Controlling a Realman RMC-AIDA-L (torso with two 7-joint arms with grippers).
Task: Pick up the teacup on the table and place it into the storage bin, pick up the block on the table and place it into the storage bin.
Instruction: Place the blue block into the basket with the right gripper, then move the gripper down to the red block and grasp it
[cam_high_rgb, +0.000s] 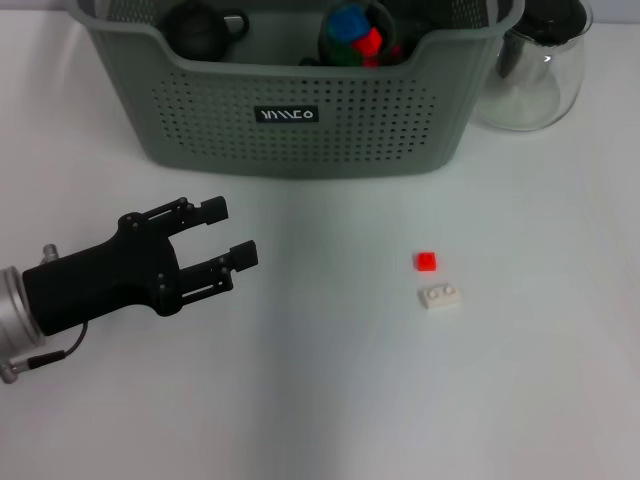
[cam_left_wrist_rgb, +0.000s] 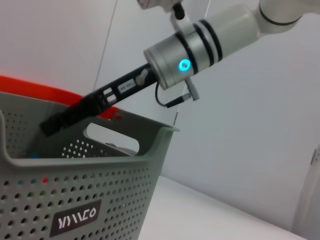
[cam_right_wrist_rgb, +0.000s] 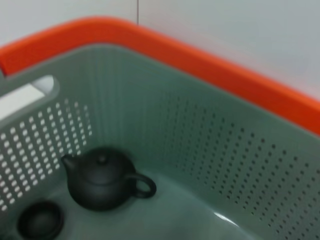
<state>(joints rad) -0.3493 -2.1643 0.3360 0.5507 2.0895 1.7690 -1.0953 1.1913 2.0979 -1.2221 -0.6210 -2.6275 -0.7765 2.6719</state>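
The storage bin (cam_high_rgb: 300, 130) is seen to be moulded plastic, grey-green and matt, its walls pierced with fine holes; a flat black label is set on its front. A dark teapot (cam_right_wrist_rgb: 102, 177) with a dull, unglazed finish is shown inside it, beside a matching dark teacup (cam_right_wrist_rgb: 40, 220). The pitcher (cam_high_rgb: 535, 75) is made of clear, glossy glass. The table (cam_high_rgb: 330, 400) is smooth, white and matt. The left claw (cam_high_rgb: 215, 240) is finished in matt black, joined to a brushed metal wrist. A red block (cam_high_rgb: 426, 261) and a white block (cam_high_rgb: 439, 296) look like smooth plastic.
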